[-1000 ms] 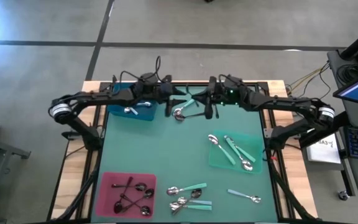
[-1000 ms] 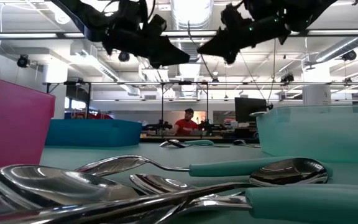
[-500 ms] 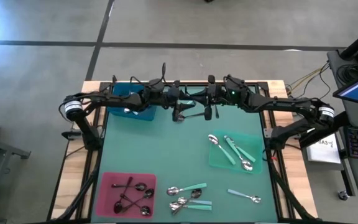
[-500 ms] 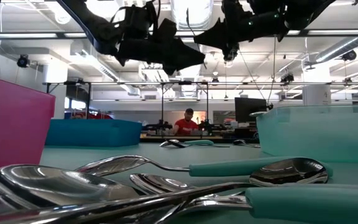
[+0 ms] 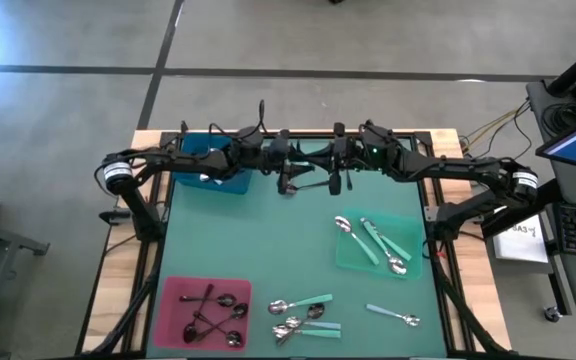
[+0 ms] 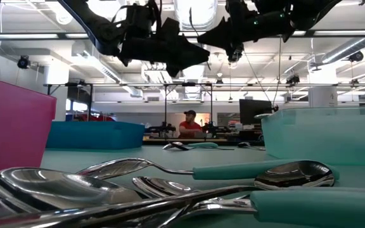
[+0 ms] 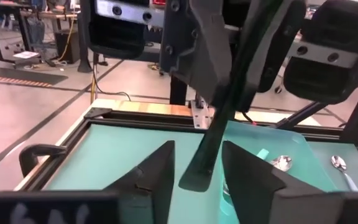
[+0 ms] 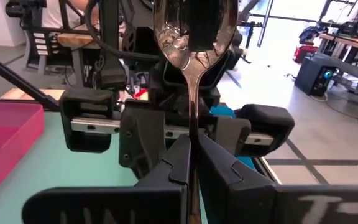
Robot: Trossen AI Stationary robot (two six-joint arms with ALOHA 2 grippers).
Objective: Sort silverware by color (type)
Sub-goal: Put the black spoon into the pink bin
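A silver spoon [image 8: 193, 43] with a dark handle is held up over the far middle of the desk [image 5: 298, 250]. The right gripper [image 8: 192, 163] has its fingers pinched tight on the stem, bowl standing above them. The spoon's dark handle end hangs down between the fingers [image 7: 157, 174] of the left gripper [image 7: 196, 177], which stand apart on either side of it, not closed on it. The two grippers meet nose to nose there, just beside the blue tray [image 5: 218, 180].

Rest of the spoons:
- Green tray [image 5: 348, 255], right of centre: several spoons with mint-green handles [image 5: 383, 243].
- Pink tray [image 5: 173, 300], near left corner: a tangle of black-handled spoons [image 5: 213, 312].
- Loose on the green mat by the near edge: a small pile of spoons [image 5: 303, 315], some mint-handled, and one mint-handled spoon [image 5: 393, 316] lying apart to its right.
- Blue tray, far left: something pale inside, too small to tell.

The low view shows the loose pile close up; a person [image 6: 187, 124] sits far behind the desk in the room.
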